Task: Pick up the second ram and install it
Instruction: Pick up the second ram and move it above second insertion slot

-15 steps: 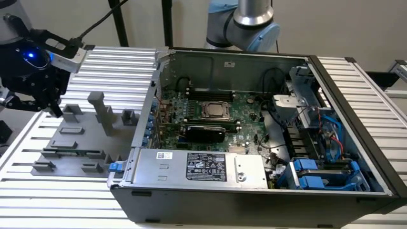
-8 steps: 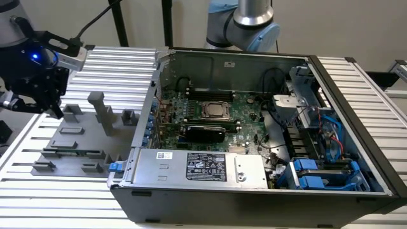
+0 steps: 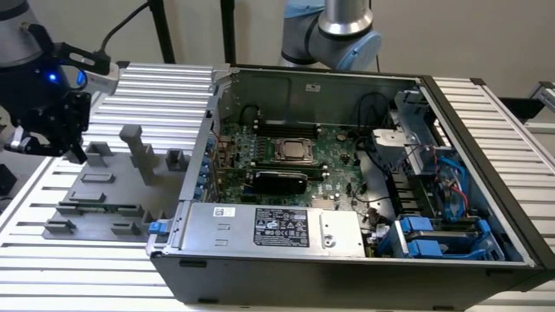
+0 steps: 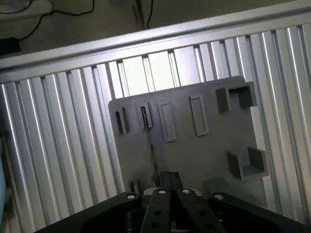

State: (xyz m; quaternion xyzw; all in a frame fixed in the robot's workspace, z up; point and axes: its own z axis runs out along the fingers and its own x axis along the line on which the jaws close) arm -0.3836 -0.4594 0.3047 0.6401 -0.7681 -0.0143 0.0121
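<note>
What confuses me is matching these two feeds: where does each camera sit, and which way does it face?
Exterior view: off the arm, raised at one side of the open computer case, angled down across it and the slatted table; the gripper hangs at the exterior view's left.
Wrist view: on the wrist, looking down past the gripper onto the grey fixture plate.
Shared: the gripper, the fixture plate, the slatted table.

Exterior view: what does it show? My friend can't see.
A robot hand hangs above a grey fixture plate at the exterior view's left, beside an open computer case with its motherboard showing, on a ribbed metal table.
</note>
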